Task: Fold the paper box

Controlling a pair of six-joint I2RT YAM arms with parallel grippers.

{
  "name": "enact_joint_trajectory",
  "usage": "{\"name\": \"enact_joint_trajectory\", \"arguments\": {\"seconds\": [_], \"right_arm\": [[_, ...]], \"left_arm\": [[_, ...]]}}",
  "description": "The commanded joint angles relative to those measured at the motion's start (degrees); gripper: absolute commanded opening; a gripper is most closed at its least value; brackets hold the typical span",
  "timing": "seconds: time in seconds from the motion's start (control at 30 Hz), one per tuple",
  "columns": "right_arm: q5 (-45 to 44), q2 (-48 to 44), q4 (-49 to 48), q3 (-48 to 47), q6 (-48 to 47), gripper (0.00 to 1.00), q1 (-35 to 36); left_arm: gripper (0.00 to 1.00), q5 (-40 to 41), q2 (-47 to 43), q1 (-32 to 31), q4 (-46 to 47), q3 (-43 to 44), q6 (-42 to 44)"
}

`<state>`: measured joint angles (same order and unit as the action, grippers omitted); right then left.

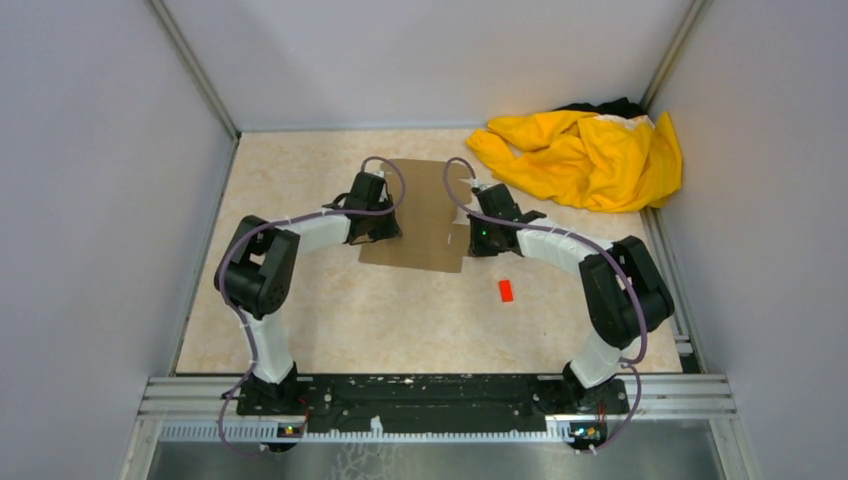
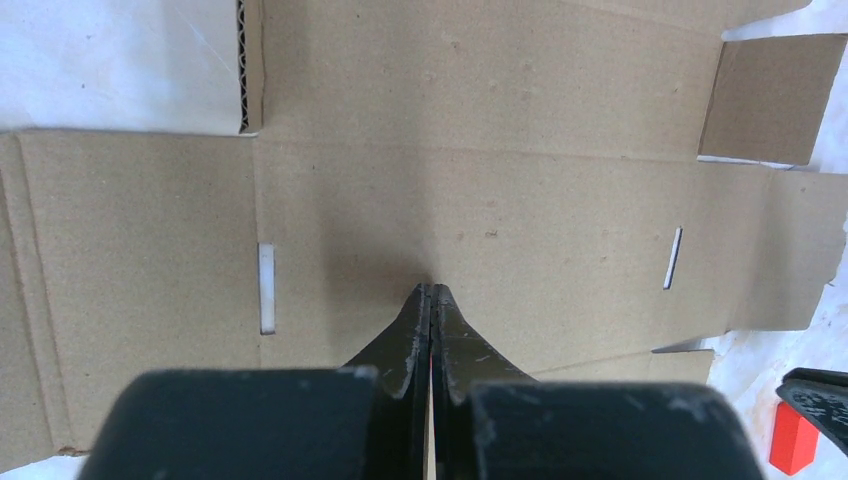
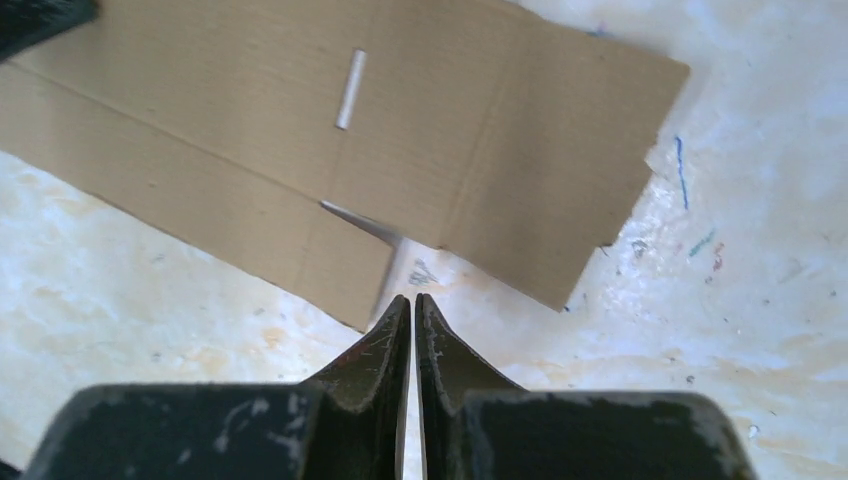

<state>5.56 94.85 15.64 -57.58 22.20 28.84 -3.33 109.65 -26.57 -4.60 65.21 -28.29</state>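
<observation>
The paper box (image 1: 428, 215) is a flat brown cardboard sheet lying on the table between my two arms. In the left wrist view the paper box (image 2: 480, 180) shows creases, side flaps and two narrow slots. My left gripper (image 2: 431, 288) is shut, and its tips rest on the sheet's middle panel with nothing between them. From above, the left gripper (image 1: 388, 233) sits at the sheet's left edge. My right gripper (image 3: 413, 298) is shut and empty. It hovers over bare table just off a notch in the edge of the paper box (image 3: 420, 130). From above, the right gripper (image 1: 470, 240) is at the sheet's right edge.
A small red block (image 1: 506, 290) lies on the table near the right arm; the red block (image 2: 793, 440) also appears in the left wrist view. A crumpled yellow cloth (image 1: 585, 155) fills the back right corner. Grey walls close in the table on three sides.
</observation>
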Motion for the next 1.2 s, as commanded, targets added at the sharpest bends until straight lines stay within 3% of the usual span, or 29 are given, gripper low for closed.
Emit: {"name": "enact_joint_trajectory", "arguments": {"seconds": [0.0, 0.37, 1.17], "right_arm": [[-4.5, -1.0, 0.9, 2.3, -1.5, 0.05, 0.3], [-1.5, 3.0, -3.8, 4.4, -1.0, 0.04, 0.3], [6.4, 5.1, -10.4, 6.1, 1.8, 0.04, 2.5]], "left_arm": [[0.0, 4.3, 2.3, 0.7, -7.4, -4.8, -1.1], [0.0, 6.9, 0.5, 1.6, -6.3, -10.0, -3.1], [0.0, 5.3, 0.7, 1.6, -4.8, -11.7, -4.5]]}}
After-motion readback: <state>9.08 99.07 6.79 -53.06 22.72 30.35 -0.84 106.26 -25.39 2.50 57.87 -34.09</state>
